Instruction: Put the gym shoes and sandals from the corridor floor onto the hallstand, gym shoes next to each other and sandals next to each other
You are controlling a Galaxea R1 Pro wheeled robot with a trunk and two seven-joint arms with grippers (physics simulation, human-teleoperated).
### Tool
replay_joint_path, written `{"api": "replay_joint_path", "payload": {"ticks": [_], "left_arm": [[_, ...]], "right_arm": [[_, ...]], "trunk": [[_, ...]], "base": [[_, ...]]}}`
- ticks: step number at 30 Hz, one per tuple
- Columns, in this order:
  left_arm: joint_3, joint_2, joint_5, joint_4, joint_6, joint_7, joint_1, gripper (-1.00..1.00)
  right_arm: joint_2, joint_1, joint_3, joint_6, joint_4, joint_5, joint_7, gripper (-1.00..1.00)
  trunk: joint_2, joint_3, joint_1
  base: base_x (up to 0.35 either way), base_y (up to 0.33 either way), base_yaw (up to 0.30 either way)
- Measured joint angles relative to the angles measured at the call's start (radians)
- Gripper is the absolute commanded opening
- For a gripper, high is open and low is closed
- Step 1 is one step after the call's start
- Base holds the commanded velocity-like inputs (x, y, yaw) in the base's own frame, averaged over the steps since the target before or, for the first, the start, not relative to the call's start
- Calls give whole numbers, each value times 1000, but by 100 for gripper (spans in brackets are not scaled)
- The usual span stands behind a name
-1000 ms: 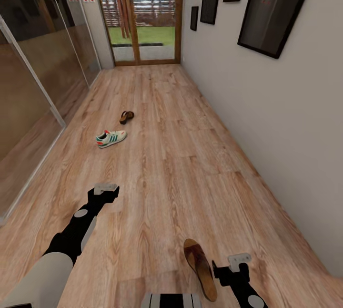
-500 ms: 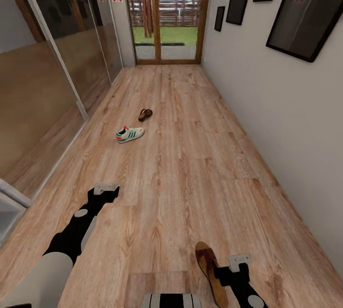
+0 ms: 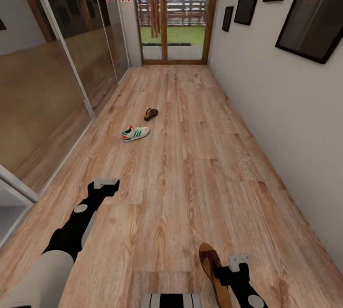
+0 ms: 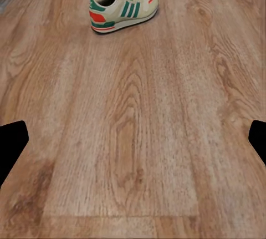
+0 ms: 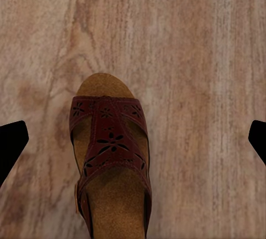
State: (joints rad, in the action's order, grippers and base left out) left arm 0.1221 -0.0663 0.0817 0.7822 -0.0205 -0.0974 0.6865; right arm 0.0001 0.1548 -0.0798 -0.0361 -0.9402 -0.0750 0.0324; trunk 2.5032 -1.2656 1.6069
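- Sandals first: one sandal point(image 3: 213, 270) lies flat on the corridor floor point(image 3: 190, 179) at the bottom of the head view, right of centre, its middle partly hidden behind the right gripper point(image 3: 239, 261).
- Right gripper hangs just above that sandal; in the right wrist view its dark fingertips point(image 5: 12, 145) sit at the two side edges of the frame, spread wide with nothing between them, while the sandal point(image 5: 111, 167) with its cut-out flower strap fills the lower centre.
- Left gripper point(image 3: 105, 184) is at lower left of the head view, over bare planks; its fingertips point(image 4: 12, 145) likewise stand far apart at the frame edges, holding nothing.
- One gym shoe point(image 3: 135, 133) rests on its sole left of centre in the head view, well apart from both grippers; the left wrist view shows it point(image 4: 123, 8) near the top of the frame.
- Second sandal point(image 3: 150, 114) lies just beyond the gym shoe, up the corridor.
- Glass panels point(image 3: 57, 60) line the left side, a pale wall with dark framed pictures point(image 3: 309, 12) the right, and a wood-framed glass door point(image 3: 174, 12) closes the far end.
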Motion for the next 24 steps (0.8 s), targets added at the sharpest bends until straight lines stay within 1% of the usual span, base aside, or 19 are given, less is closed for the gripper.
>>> {"api": "replay_joint_path", "payload": {"ticks": [2,4,6,11,12,14,18,24], "left_arm": [[-1,2,1,18,1,0,0,100],[-1,3,0,53,5,-2,-1,100],[-1,3,0,63,14,-4,-1,100],[-7,5,-1,76,65,-6,0,100],[-15,5,-1,78,82,-6,0,100],[-26,5,-1,79,93,-6,0,100],[-46,5,0,80,109,-6,0,100],[-56,4,0,81,116,-8,2,100]], "right_arm": [[0,0,1,0,0,0,0,100],[0,0,1,0,-1,0,1,100],[0,0,1,0,-1,0,1,100],[0,0,2,-1,-1,0,1,100],[0,0,2,-1,-2,0,1,100],[0,0,2,-2,-2,0,1,100],[0,0,3,-2,-2,1,1,100],[0,0,3,-1,-2,1,1,100]], "trunk": [[0,0,0],[0,0,0],[0,0,0],[0,-5,0],[0,-6,0],[0,-9,0],[1,-30,2],[2,-63,5]], "base": [[0,0,1],[0,0,0],[0,0,0],[0,0,0],[0,0,0],[0,0,0],[0,0,0],[0,0,0]]}}
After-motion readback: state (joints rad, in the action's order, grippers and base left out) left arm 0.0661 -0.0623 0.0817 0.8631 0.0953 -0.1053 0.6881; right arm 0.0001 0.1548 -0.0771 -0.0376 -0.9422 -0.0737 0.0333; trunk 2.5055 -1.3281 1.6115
